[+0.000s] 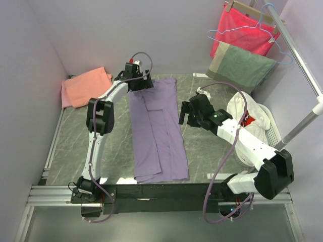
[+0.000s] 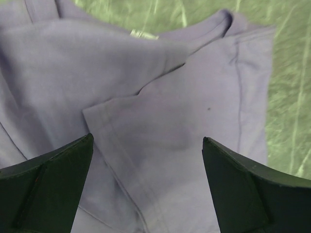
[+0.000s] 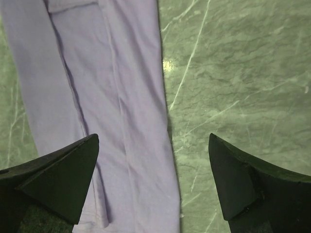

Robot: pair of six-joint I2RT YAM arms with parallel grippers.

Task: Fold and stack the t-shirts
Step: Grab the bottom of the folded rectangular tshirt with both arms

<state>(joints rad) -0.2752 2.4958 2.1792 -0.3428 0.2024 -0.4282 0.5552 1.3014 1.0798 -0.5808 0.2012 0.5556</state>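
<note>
Lavender t-shirt (image 1: 157, 132), soft and limp, lies folded lengthwise. Left pincer (image 2: 147, 140) and right pincer (image 3: 153, 137) gape empty; collar-end corners likely suit pinching.

Pale lilac walls (image 1: 101, 30) enclose a grey marble-veined table (image 1: 70, 146) under even light.

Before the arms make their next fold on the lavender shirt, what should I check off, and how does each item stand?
1. Left gripper jaws open and empty: ok.
2. Right gripper jaws open and empty: ok.
3. Lavender t-shirt folded into a long strip, lying flat: ok.
4. Left gripper above the collar end: ok.
5. Right gripper over the strip's right edge: ok.
6. Salmon-pink t-shirt neatly folded: ok.
</note>
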